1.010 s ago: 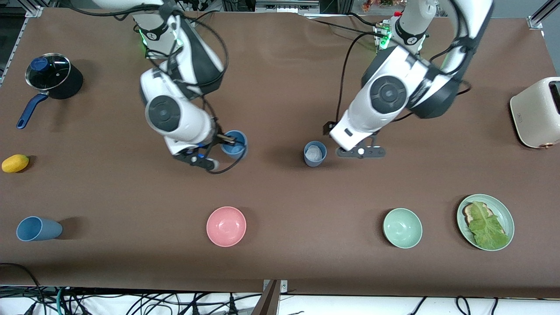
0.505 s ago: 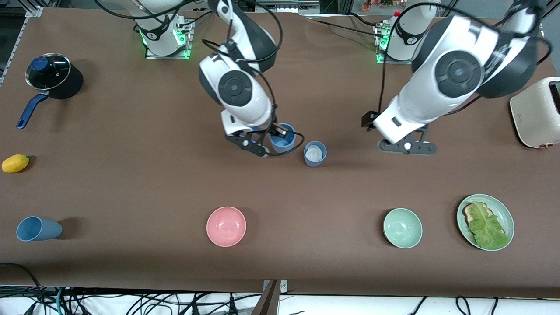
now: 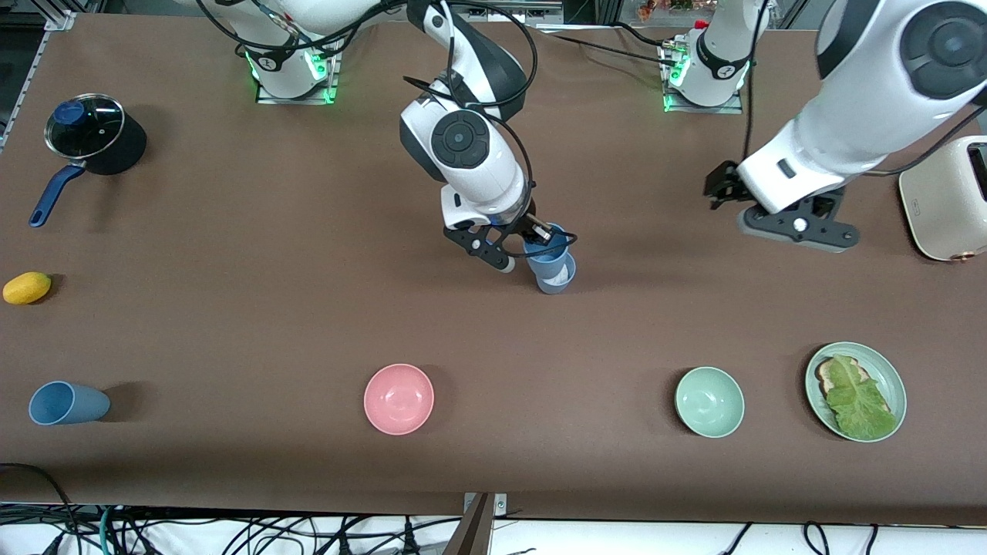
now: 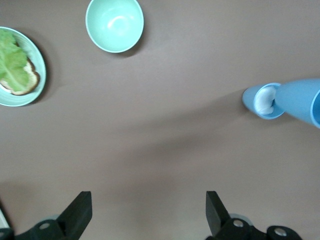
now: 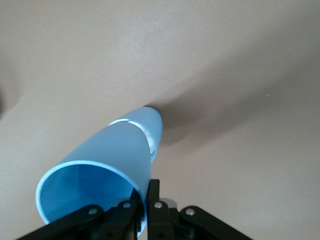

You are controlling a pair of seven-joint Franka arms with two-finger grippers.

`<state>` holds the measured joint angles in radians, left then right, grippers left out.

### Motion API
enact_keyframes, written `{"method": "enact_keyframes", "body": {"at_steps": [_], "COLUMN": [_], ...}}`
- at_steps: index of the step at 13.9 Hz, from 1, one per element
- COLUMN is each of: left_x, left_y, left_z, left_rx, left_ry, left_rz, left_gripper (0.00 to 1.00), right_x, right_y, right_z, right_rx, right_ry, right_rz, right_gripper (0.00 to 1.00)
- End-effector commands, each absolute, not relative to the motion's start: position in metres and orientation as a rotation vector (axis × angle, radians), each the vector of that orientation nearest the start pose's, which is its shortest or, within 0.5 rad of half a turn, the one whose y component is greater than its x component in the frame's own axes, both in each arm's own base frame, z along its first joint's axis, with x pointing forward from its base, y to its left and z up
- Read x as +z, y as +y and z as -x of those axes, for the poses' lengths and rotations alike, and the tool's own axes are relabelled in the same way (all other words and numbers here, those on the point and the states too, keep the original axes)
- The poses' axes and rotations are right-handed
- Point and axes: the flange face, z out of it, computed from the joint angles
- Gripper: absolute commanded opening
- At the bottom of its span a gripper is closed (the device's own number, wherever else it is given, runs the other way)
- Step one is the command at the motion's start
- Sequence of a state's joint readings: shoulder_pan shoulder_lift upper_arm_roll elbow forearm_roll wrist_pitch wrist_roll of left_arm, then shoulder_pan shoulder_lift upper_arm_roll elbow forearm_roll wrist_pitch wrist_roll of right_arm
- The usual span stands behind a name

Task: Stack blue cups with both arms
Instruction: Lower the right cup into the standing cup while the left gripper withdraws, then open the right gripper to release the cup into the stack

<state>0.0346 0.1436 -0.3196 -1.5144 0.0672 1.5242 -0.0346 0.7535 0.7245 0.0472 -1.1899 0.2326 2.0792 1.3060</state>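
Bright blue cup, rim pinched by the right gripper at frame centre, hangs just over the upright grey-blue cup on the worktop — axes nearly aligned — while the left gripper, jaws spread, moves away at upper right.

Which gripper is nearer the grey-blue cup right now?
Right. The right gripper is directly over the grey-blue cup, holding the bright blue cup above it. The left gripper hangs open, off toward the toaster.
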Motion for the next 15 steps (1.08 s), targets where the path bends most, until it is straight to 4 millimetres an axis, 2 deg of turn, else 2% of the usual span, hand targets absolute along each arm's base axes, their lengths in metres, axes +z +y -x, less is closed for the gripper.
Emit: {"method": "enact_keyframes", "body": {"at_steps": [1,2,4,7,13,14,15], "left_x": [0.566,0.57,0.565,0.57,0.575,0.572,0.576], "left_y": [-0.122,-0.116,-0.099,-0.097,-0.101,-0.1,-0.102], "left_z": [-0.548,-0.543,-0.536,-0.532,-0.526,-0.531,-0.536], "left_rx": [0.198,0.172,0.135,0.085,0.113,0.151,0.149], "left_ry": [0.465,0.442,0.373,0.341,0.258,0.253,0.256], "left_rz": [3.033,3.043,3.145,3.164,3.108,3.109,3.111], "left_gripper": [1.0,1.0,1.0,1.0,1.0,1.0,1.0], "right_x": [0.37,0.368,0.364,0.354,0.344,0.34,0.338], "right_y": [0.563,0.564,0.569,0.573,0.576,0.576,0.576], "right_z": [-0.532,-0.533,-0.528,-0.524,-0.524,-0.525,-0.525], "right_rx": [0.189,0.188,0.192,0.203,0.193,0.186,0.184], "right_ry": [0.897,0.898,0.89,0.895,0.899,0.9,0.9], "right_rz": [2.699,2.697,2.705,2.715,2.71,2.708,2.709], "right_gripper": [0.0,0.0,0.0,0.0,0.0,0.09,0.27]}}
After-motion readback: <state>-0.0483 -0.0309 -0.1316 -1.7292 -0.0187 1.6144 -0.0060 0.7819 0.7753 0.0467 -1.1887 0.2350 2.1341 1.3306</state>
